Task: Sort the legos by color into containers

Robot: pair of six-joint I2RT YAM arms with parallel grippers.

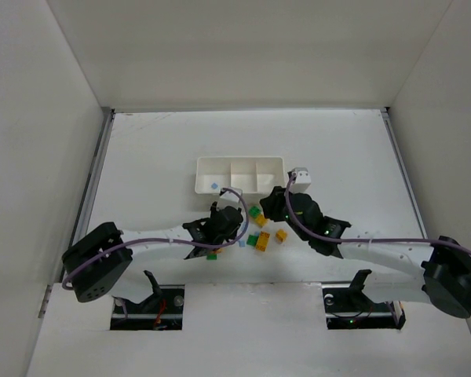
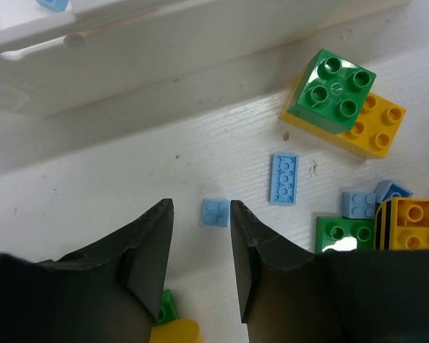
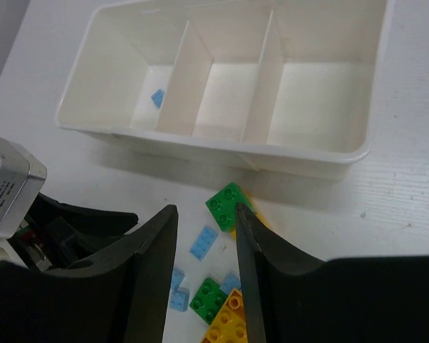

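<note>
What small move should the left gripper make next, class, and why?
Probably ease the left gripper forward and down over the small blue square brick. Its jaws stand apart and empty, the brick lies just past the tips, and one blue brick already lies in the tray's end compartment.

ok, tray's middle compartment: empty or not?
Empty. The middle compartment shows bare floor; a blue lego lies in the next one.

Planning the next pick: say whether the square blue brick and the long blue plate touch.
Apart. The left wrist view shows table between the square blue brick and the long blue plate.
</note>
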